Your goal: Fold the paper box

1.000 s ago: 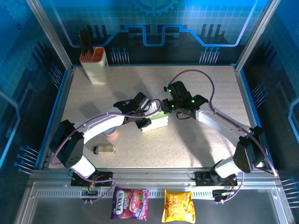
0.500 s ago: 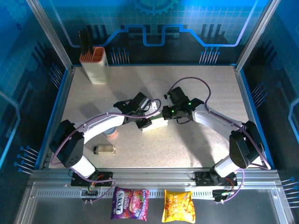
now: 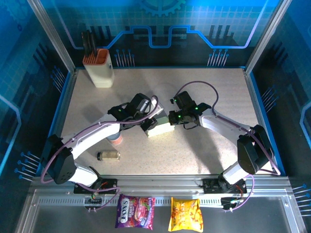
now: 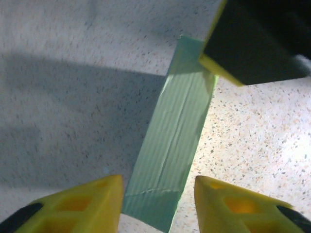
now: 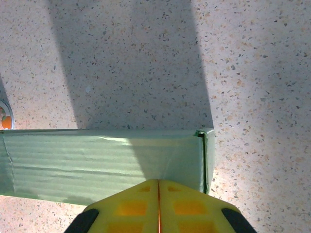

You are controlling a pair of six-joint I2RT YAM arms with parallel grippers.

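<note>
Paper box (image 3: 160,129) x1, holder (image 3: 98,68) x1, bottle (image 3: 108,155) x1

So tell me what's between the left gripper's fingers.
Left wrist view: the end of the paper box sits between the fingers of the left gripper; bare table shows beside one finger.

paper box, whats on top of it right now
The right gripper, shut, lies over the top of the paper box near one end; the left gripper, open, straddles the other end. The patch under the shut fingertips is covered.
</note>
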